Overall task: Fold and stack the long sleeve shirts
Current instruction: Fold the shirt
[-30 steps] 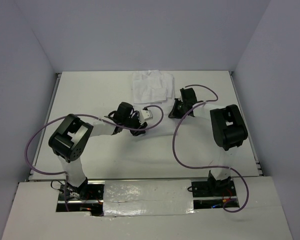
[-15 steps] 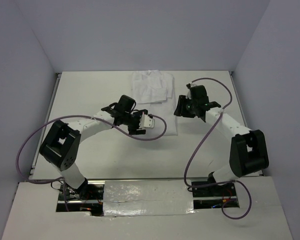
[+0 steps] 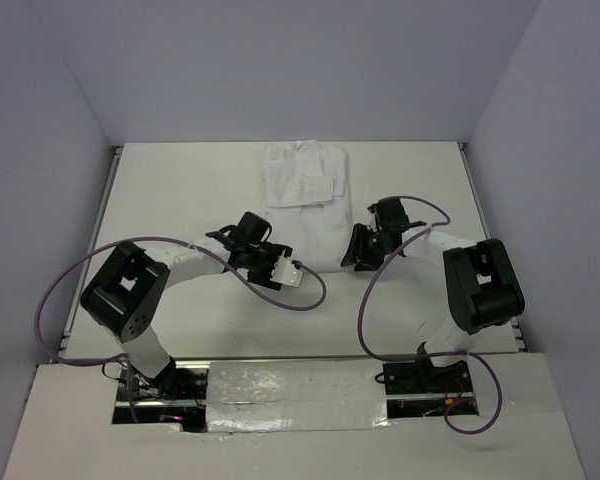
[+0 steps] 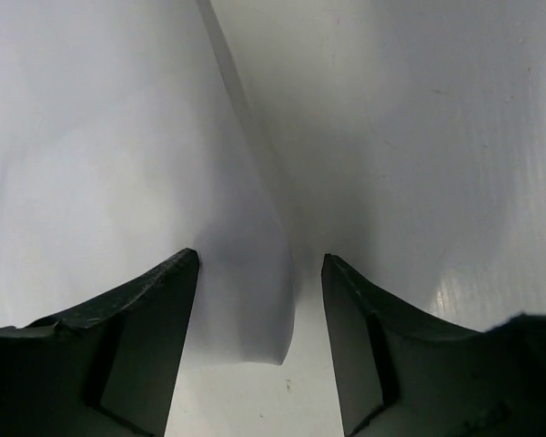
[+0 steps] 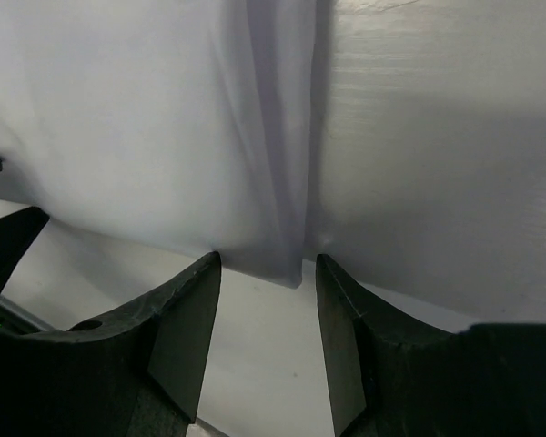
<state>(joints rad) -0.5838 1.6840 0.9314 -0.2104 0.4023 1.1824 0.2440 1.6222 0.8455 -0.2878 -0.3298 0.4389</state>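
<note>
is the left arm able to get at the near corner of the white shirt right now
Probably yes. The left gripper is open, and a near corner of the shirt lies flat between its fingers, with nothing on top of the cloth there.

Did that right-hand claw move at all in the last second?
Yes. The right gripper has drawn back from the table's far edge, toward the near side.

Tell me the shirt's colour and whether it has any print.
Plain white shirt, no print; clearest in the top external view.
</note>
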